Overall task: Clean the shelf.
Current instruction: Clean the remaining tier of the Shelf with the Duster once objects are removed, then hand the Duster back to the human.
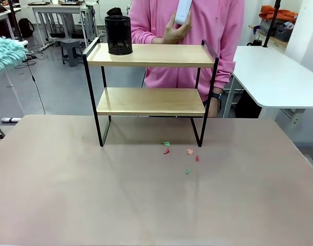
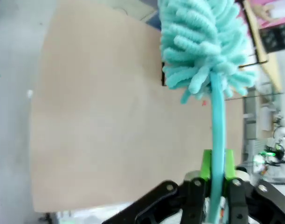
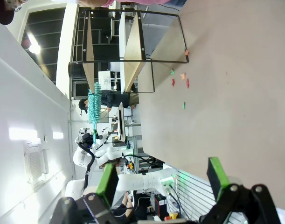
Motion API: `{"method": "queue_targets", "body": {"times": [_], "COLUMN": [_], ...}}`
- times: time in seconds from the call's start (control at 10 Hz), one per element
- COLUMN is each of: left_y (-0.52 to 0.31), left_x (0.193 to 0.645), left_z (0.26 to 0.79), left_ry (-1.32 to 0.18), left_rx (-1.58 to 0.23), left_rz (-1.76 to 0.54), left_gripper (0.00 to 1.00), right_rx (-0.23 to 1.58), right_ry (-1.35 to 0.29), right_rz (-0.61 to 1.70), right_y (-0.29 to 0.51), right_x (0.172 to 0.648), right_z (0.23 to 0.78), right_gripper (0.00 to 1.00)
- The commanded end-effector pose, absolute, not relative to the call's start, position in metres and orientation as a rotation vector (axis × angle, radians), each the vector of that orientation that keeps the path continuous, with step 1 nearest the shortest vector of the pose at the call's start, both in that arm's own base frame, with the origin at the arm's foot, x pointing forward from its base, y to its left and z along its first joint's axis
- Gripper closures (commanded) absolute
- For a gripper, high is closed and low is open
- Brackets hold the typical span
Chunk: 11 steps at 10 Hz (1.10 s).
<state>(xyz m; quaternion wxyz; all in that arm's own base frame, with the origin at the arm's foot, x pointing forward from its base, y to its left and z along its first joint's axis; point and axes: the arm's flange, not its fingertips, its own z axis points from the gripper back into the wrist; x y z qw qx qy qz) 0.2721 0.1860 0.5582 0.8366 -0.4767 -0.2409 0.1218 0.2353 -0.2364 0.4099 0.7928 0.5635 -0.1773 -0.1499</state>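
Front view shows the tan table (image 1: pixel 69 195) across the near half of the scene, with a person in a pink top (image 1: pixel 217 31) standing behind its far edge. Their hand (image 1: pixel 175 32) is raised at chest height, holding a white object (image 1: pixel 183 10). The shelf (image 1: pixel 151 101) stands upright on its four legs at the far middle of the table, directly in front of the person, and its lower board is bare. A fluffy teal duster (image 1: pixel 5 54) pokes in at the far left, off the table and well apart from the shelf. In the left wrist view, the left gripper (image 2: pixel 218 170) has its green pads clamped on the duster's thin handle. The right gripper (image 3: pixel 162 179) hangs with its fingers spread wide, holding nothing. A black mesh cup (image 1: pixel 118 35) sits on the left end of the top board. Small coloured paper scraps (image 1: pixel 190 151) lie on the table just near of the shelf's right legs.
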Motion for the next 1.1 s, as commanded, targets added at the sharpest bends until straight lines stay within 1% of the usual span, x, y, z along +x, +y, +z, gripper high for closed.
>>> {"method": "queue_targets", "body": {"times": [0.0, 1.0], "left_y": [0.1996, 0.1996], "left_x": [0.2556, 0.2556], "left_z": [0.5814, 0.5814], "left_ry": [-0.559, -0.559], "left_rx": [-1.041, -1.041], "left_rz": [0.171, 0.171], "left_gripper": [1.0, 1.0], "right_rx": [1.218, 1.218], "right_ry": [-0.406, -0.406], "right_rz": [-0.299, -0.299], "right_y": [-0.2365, -0.2365], "right_x": [0.2366, 0.2366], "right_z": [0.4109, 0.4109], "right_gripper": [0.0, 0.0]}}
